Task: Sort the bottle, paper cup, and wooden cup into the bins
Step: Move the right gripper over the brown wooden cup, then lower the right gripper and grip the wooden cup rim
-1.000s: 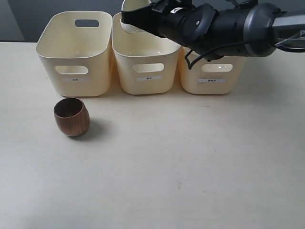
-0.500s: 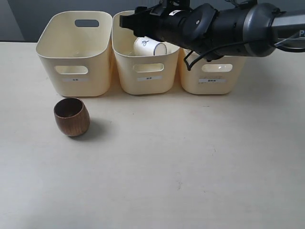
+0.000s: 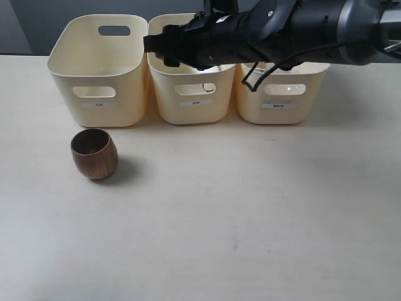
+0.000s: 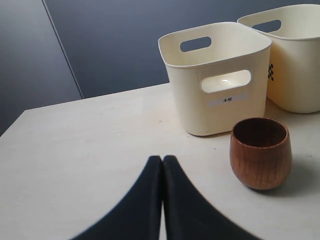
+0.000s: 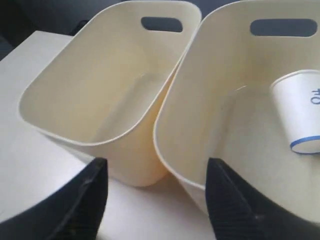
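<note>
The wooden cup stands upright on the table in front of the left bin. The paper cup lies on its side inside the middle bin; in the exterior view the arm hides it. My right gripper hangs open and empty above the middle bin's left rim. My left gripper is shut and empty, well above the table, short of the wooden cup. The bottle is out of view.
The right bin stands behind my right arm, which reaches across it and the middle bin. A dark wall runs behind the bins. The pale tabletop stretches in front.
The paper cup left my right gripper and dropped into the middle bin. The right gripper then shifted left, over the bin's left rim. The wooden cup has not moved.
</note>
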`<state>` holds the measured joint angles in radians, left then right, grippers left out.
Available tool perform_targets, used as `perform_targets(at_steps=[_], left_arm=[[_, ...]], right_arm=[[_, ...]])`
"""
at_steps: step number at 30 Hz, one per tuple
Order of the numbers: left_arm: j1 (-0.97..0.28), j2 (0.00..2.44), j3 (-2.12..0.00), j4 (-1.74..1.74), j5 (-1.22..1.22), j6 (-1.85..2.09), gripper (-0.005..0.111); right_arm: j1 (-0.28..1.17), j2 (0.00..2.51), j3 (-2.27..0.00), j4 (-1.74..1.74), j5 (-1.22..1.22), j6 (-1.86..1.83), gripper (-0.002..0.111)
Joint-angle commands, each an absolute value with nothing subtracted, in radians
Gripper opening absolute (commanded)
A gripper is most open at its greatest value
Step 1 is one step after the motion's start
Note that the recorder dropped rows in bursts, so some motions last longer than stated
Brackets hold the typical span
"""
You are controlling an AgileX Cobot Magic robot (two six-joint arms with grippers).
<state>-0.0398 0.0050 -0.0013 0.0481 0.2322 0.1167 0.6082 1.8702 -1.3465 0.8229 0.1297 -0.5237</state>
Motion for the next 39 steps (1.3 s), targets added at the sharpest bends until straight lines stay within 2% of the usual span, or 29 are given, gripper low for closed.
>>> perform_targets(at_steps=[1,5,11,20,39], left_arm=[[-0.043,0.0,0.0,0.045,0.231,0.115,0.0],[-0.043,0.0,0.0,0.045,0.231,0.115,0.0],[-0.043,0.0,0.0,0.045,0.231,0.115,0.0],[-0.043,0.0,0.0,0.045,0.231,0.115,0.0],[-0.043,0.0,0.0,0.045,0.231,0.115,0.0]], right_arm=[[0.612,1.841,-1.353,0.819,0.298,-0.522,0.055],[0.626,1.84,-1.353,0.838,0.437,-0.522,0.055],[0.692,1.84,-1.351,0.85,0.524,-0.522,0.055],[0.808,1.842,-1.351,0.85,0.484,-0.52,0.055],[0.816,1.943,-1.351,0.862,0.401,-0.359,0.055]])
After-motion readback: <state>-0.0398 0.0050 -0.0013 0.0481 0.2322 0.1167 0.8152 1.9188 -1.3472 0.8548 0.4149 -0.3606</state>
